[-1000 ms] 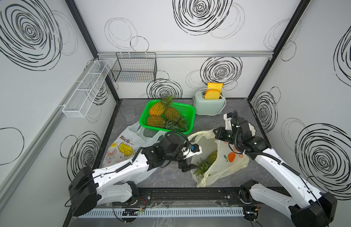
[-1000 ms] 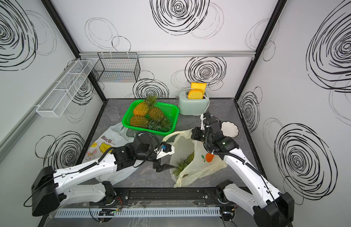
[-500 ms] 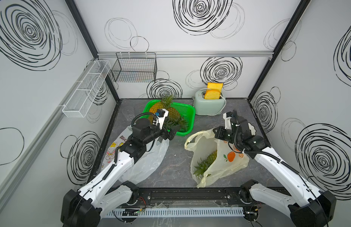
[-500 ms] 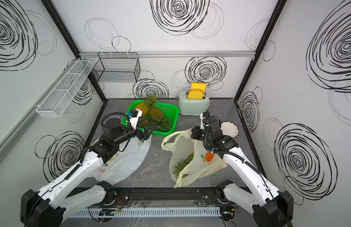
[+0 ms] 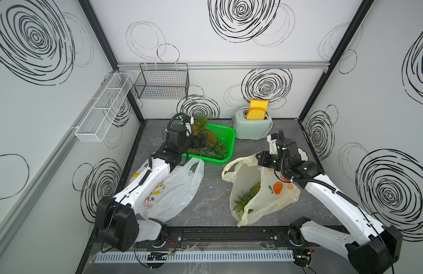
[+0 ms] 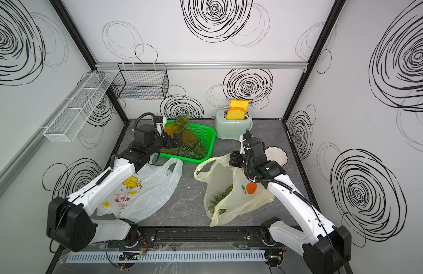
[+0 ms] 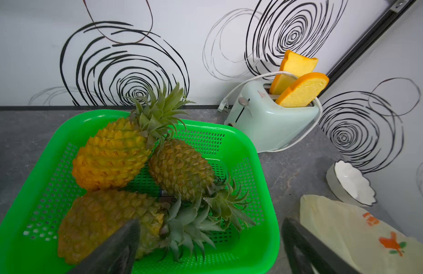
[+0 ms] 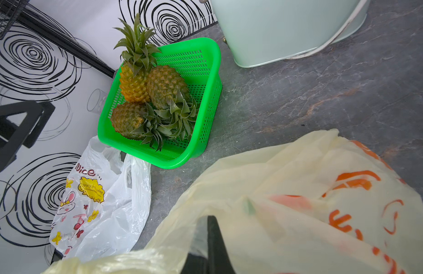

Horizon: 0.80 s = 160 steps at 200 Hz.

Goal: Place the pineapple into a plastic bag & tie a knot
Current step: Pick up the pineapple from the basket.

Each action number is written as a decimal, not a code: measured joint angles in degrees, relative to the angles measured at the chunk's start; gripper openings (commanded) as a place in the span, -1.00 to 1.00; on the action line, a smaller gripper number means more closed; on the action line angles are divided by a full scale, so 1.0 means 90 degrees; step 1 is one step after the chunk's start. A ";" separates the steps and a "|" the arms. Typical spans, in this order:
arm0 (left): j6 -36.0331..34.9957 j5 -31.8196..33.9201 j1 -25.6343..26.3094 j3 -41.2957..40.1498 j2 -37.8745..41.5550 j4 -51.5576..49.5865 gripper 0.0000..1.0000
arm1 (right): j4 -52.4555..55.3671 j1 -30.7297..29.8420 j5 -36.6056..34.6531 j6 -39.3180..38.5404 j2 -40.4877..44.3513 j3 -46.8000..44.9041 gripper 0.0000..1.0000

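Observation:
A pineapple [image 5: 249,194] lies inside the pale yellow plastic bag [image 5: 272,201] with orange prints, leaves toward the front; both top views show it [image 6: 221,195]. My right gripper [image 5: 262,159] is shut on the bag's back rim and holds the mouth up; in the right wrist view its fingertips [image 8: 209,221] pinch the yellow film [image 8: 288,213]. My left gripper [image 5: 198,141] hangs open over the green basket [image 5: 229,147]. In the left wrist view its jaws [image 7: 210,221] straddle the crown of the nearest of three pineapples [image 7: 103,220], touching none.
A white printed bag [image 5: 174,189] lies under the left arm. A mint toaster [image 5: 253,129] with bread stands at the back. A white bowl [image 6: 278,155] sits by the right wall and a clear glass [image 5: 154,138] by the left. Wire baskets [image 5: 163,83] hang on the walls.
My left arm swung from the yellow bag's mouth back and left to the green basket, its jaws opening wider on the way. The right arm kept its hold on the bag.

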<state>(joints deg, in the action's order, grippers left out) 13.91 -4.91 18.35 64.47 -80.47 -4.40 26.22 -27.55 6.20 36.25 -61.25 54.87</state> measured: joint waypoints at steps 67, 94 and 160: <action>-0.2939 0.0306 -0.0010 0.2412 -0.2312 -0.0617 0.95 | 0.0272 0.0046 0.0141 -0.0151 -0.0058 0.0002 -1.00; -0.3577 0.0731 -0.0010 0.3089 -0.3079 -0.0716 0.95 | 0.0425 0.0085 0.0204 -0.0287 -0.0155 0.0010 -1.00; -0.4150 0.1741 0.0039 0.4626 -0.4687 -0.0772 0.95 | 0.0770 0.0119 0.0316 -0.0580 -0.0321 0.0155 -1.00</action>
<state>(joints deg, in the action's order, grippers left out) -23.44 10.76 18.70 106.10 -122.65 -11.35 33.15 -26.48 9.04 31.03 -64.14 56.27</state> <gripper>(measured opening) 0.974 0.045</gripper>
